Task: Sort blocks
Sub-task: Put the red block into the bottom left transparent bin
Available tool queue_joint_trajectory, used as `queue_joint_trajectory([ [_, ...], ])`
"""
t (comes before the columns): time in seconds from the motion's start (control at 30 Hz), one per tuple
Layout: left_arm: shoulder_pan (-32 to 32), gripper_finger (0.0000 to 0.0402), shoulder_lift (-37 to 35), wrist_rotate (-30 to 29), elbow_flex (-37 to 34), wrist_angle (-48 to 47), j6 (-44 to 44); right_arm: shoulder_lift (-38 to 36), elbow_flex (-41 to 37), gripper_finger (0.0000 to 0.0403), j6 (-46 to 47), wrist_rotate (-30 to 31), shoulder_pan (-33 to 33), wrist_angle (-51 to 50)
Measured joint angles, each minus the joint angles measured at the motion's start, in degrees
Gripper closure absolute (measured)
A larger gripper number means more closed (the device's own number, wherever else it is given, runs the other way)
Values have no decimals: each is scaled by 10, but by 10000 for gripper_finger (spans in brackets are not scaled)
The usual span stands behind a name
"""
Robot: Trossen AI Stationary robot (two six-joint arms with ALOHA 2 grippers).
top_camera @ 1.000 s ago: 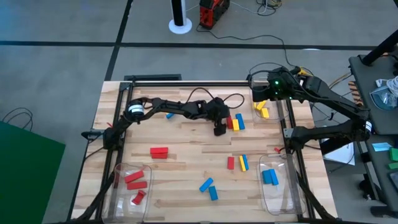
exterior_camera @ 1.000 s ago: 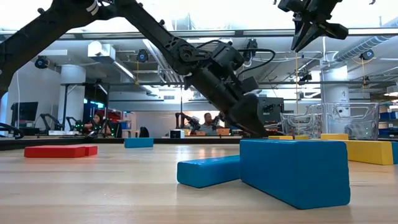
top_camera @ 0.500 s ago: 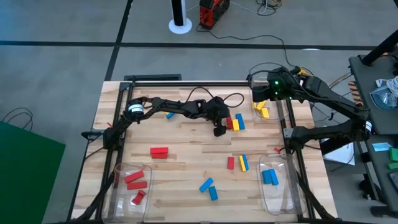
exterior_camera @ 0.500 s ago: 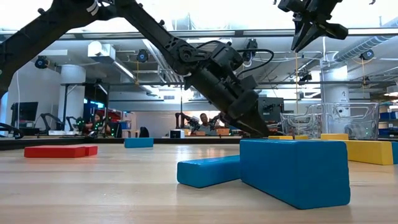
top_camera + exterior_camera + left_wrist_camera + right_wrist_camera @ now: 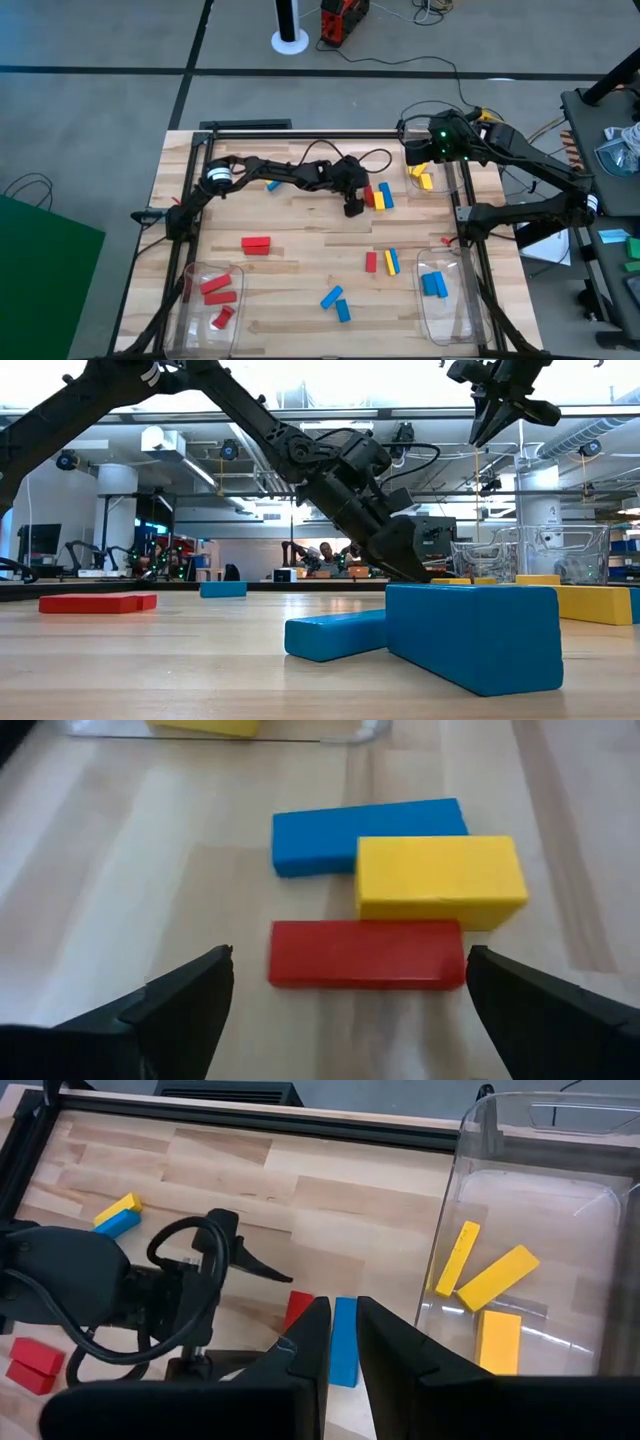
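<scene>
A red block [image 5: 365,955] lies flat on the table beside a yellow block [image 5: 440,880] and a blue block [image 5: 365,835]; the same trio shows in the high view [image 5: 377,196]. My left gripper [image 5: 348,965] is open low over the table, one finger on each side of the red block's ends, touching nothing. My right gripper [image 5: 414,150] is slightly open and empty, high above the table by the far-right clear bin [image 5: 520,1120], which holds yellow blocks [image 5: 498,1277].
A near-left bin [image 5: 192,285] holds red blocks and a near-right bin [image 5: 452,312] holds blue ones. Loose blocks lie about: red [image 5: 256,245], blue and yellow [image 5: 272,185], red [image 5: 371,262], yellow and blue [image 5: 391,262], two blue [image 5: 336,301].
</scene>
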Motion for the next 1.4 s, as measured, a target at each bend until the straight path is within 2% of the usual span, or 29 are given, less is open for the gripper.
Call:
queue_joint_trajectory([
  [0.57, 0, 33, 10, 28, 0, 58, 7, 0, -2, 360, 0, 0, 0, 0],
  [1.23, 0, 33, 37, 32, 0, 59, 4, 0, -2, 360, 1, 1, 0, 0],
  [1.4, 0, 33, 39, 52, 0, 70, 17, 0, -4, 360, 1, 1, 0, 0],
])
